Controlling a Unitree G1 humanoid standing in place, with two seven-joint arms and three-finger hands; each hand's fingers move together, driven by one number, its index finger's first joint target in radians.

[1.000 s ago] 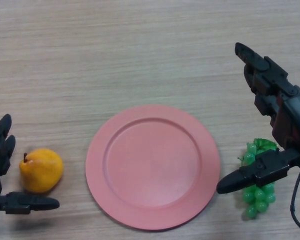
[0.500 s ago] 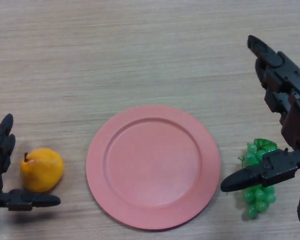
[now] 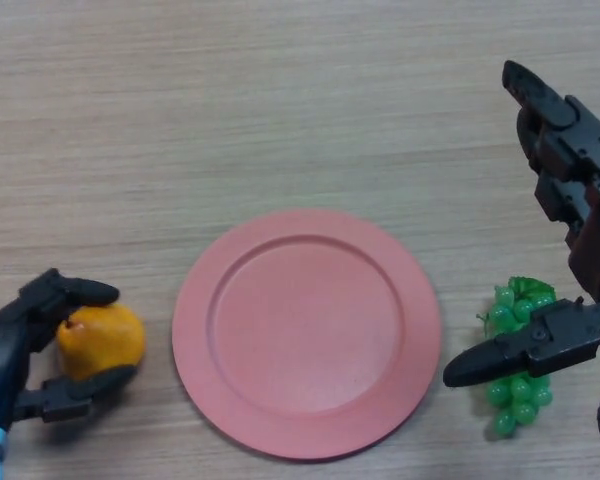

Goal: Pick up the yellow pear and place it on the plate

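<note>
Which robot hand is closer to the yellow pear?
Left. The left hand curls around the yellow pear; the right hand is far across the plate, above the green grapes.

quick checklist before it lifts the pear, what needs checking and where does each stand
1. Left hand closed on the yellow pear: ok, fingers curl over its top and the thumb sits below it.
2. Pear off the table: not ok, it looks to be resting there.
3. Plate free to receive it: ok, nothing lies on it.
4. Path from pear to plate: ok, the plate's rim is just to the pear's right with nothing between.
5. Right hand out of the way: ok, open over the green grapes, right of the plate.
6. Grip firmness: cannot tell.
</note>
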